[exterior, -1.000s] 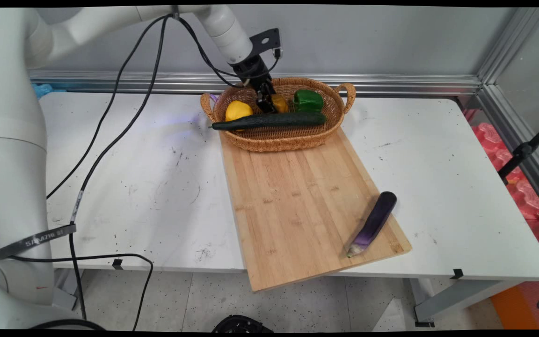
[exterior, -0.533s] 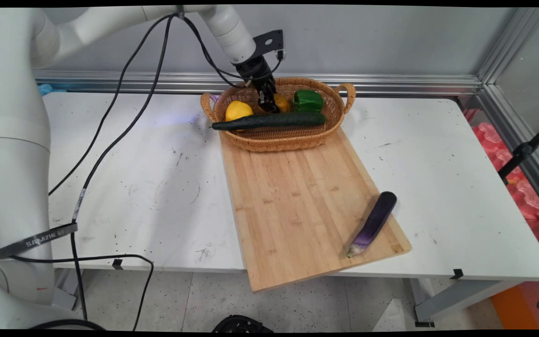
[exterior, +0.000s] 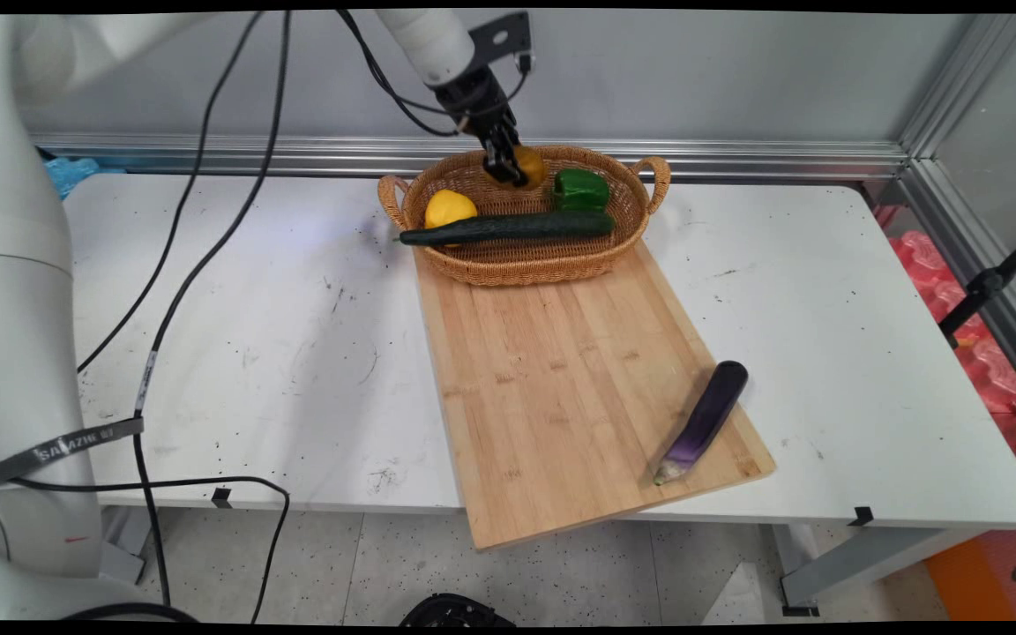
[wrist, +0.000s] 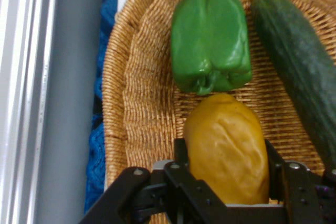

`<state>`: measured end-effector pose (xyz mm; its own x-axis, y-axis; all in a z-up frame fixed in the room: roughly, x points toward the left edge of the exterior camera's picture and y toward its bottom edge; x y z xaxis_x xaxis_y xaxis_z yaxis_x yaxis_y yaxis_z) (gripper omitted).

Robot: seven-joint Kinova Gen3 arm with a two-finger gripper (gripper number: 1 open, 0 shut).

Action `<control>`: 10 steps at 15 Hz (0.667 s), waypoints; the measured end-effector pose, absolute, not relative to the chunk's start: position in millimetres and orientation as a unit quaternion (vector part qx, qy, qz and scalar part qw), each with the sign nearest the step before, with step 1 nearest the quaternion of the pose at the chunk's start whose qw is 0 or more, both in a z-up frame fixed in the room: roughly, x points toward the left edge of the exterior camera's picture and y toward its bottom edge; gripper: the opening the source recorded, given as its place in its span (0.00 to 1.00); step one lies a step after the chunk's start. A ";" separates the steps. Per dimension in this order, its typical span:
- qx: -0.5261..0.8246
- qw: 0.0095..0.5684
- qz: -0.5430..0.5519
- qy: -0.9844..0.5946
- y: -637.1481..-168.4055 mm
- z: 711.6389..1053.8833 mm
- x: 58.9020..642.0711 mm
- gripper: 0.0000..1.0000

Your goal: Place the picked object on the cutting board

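1. Black gripper clamped on a yellow-orange pepper, one finger on each side of it in the hand view.
2. Pepper held above the far part of the wicker basket, seemingly clear of the basket's floor, level with the rear rim in the main view.
3. Arm reaching in from the upper left, black cables hanging from it down across the table's left half.
4. In the basket: a green bell pepper just right of the held pepper in the main view, and just past it in the hand view, stem end turned toward the held pepper.
5. Also in the basket: a round yellow fruit at the left end, partly behind a long dark green cucumber.
6. Cucumber lying lengthwise along the basket's near side, its left tip poking out over the rim.
7. Basket sitting on the far end of a wooden cutting board, handles at both ends.
8. Purple eggplant lying aslant near the board's near right corner, stem end toward the near edge, well apart from the basket.
9. Board lying on the white table, its near end jutting past the table's front edge.
10. Blue material visible beyond the basket's rim in the hand view, beside a grey metal rail.
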<state>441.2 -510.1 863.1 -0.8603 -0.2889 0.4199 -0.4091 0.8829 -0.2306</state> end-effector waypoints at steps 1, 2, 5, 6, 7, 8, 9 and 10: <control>0.186 0.192 0.161 -0.950 -504.3 872.8 442.4 0.00; 0.189 0.193 0.163 -0.949 -499.0 880.7 443.3 0.00; 0.197 0.198 0.169 -0.945 -480.5 903.8 445.0 0.00; 0.198 0.200 0.169 -0.944 -475.1 909.3 444.8 0.00; 0.202 0.204 0.169 -0.943 -466.8 917.2 444.1 0.00; 0.205 0.208 0.169 -0.941 -459.4 923.3 442.8 0.00; 0.209 0.212 0.167 -0.940 -451.8 928.9 441.2 0.00; 0.213 0.216 0.165 -0.939 -444.0 933.9 439.0 0.00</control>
